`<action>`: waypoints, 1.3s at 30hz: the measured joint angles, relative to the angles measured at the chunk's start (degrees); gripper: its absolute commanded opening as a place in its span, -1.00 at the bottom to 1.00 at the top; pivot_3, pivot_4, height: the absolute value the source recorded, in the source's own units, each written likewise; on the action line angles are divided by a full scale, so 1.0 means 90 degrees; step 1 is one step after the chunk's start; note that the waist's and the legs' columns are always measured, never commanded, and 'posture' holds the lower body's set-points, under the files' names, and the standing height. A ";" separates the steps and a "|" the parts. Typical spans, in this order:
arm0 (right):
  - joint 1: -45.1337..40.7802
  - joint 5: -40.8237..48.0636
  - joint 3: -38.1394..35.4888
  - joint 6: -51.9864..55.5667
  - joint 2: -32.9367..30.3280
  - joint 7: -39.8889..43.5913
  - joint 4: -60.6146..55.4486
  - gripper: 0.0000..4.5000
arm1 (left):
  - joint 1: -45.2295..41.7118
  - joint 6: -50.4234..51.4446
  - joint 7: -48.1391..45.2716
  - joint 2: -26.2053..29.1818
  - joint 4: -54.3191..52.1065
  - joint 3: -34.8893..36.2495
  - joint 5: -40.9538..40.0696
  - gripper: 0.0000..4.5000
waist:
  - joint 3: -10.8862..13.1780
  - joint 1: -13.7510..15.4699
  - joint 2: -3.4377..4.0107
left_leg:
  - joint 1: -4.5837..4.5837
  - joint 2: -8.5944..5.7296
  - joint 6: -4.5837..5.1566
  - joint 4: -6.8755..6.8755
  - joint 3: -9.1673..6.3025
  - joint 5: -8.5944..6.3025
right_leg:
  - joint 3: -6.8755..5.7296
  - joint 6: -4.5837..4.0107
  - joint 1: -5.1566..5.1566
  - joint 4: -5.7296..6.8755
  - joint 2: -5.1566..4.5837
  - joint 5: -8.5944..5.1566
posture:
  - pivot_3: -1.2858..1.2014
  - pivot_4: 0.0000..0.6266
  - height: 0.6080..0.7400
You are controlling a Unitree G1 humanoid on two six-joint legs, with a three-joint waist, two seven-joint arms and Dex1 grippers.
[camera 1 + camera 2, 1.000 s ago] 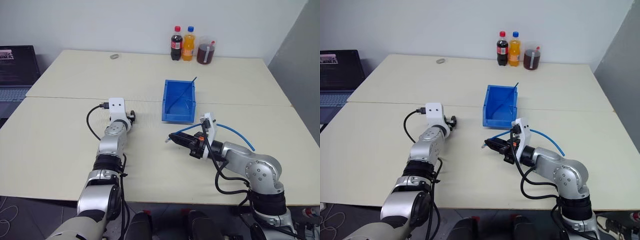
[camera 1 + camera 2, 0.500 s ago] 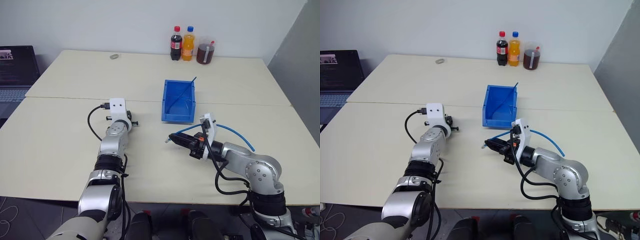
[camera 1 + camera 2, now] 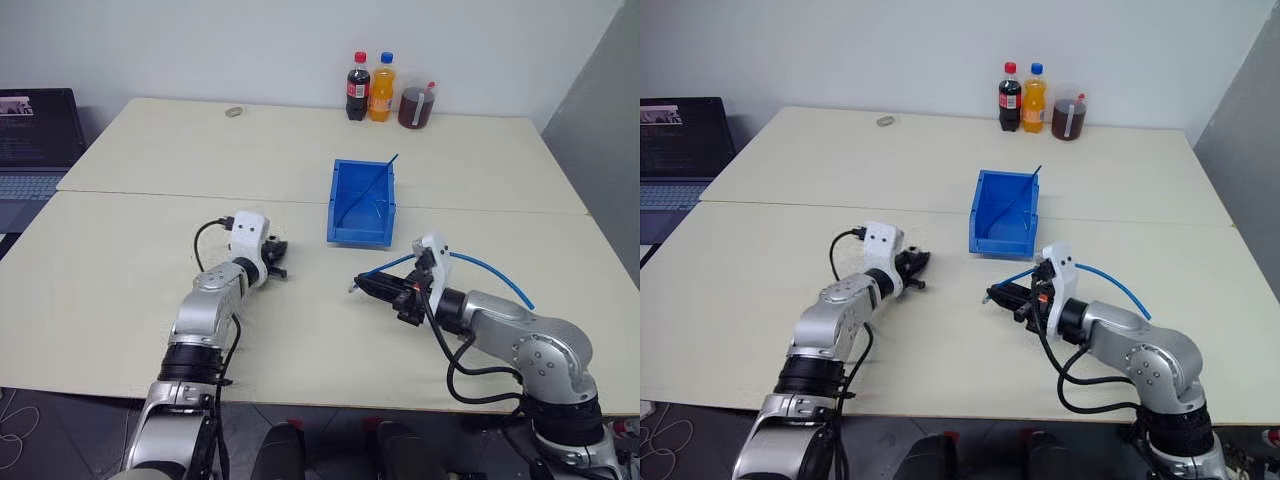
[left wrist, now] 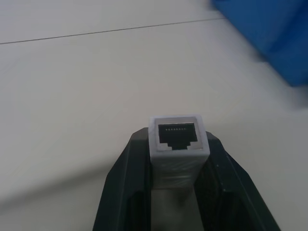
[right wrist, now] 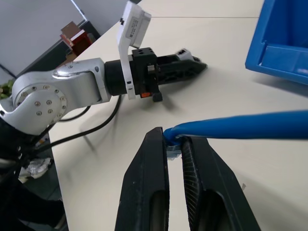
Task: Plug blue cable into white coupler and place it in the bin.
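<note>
Both grippers loaded, in front of the bright blue plastic bin (image 3: pixel 361 203)

Left gripper (image 4: pixel 179 144) clamps the small white boxy coupler (image 4: pixel 178 144), socket facing outward, front-left of the bin; right gripper (image 5: pixel 174 144) pinches the thin light-blue cable (image 5: pixel 240 126) by its plug end, front-right of it.

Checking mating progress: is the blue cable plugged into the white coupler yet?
Not plugged. The coupler socket faces out empty; the cable is apart.

Both arms are silver-grey metal with rounded joint housings ringed by small screws and black bands between segments. A white boxy camera mount sits on each wrist, with loose black cables looping alongside. The left gripper (image 3: pixel 278 260) and right gripper (image 3: pixel 362 284) have black tapered jaws.
</note>
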 measured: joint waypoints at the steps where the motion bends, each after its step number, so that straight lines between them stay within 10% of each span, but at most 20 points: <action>1: 0.0169 -0.0127 -0.0003 -0.0113 -0.0190 0.0042 -0.0126 -0.95 | -0.0006 -0.0227 -0.0712 0.0220 -0.0099 -0.0274 -0.0021 -0.64 | 0.0000 -0.0003 0.0000 | 0.0000 0.0000 0.0000 0.0001 0.0003 0.0000 | 0.0001 0.0000 0.0000 0.0001 -0.0001 0.0000 | 0.03 -0.52 1.00; 14: 0.0795 -0.1167 0.0408 -0.1214 -0.0762 0.0450 -0.0578 -0.95 | -0.0707 -0.2408 -0.4387 0.0573 0.1118 -0.1838 0.0469 -0.64 | 0.0000 -0.0022 0.0000 | 0.0003 0.0005 0.0004 0.0007 0.0004 -0.0001 | 0.0010 0.0027 -0.0001 0.0003 0.0009 -0.0017 | 0.03 -0.52 1.00; 39: -0.0971 -0.3391 0.2502 -0.2978 -0.0339 0.2010 0.1633 -0.95 | -0.1035 -0.3617 -0.4876 0.0335 0.2088 -0.1873 0.0823 -0.64 | -0.0008 -0.0011 0.0002 | 0.0029 0.0008 0.0005 0.0016 0.0002 0.0000 | 0.0008 0.0025 0.0018 0.0015 0.0012 -0.0015 | 0.03 -0.52 1.00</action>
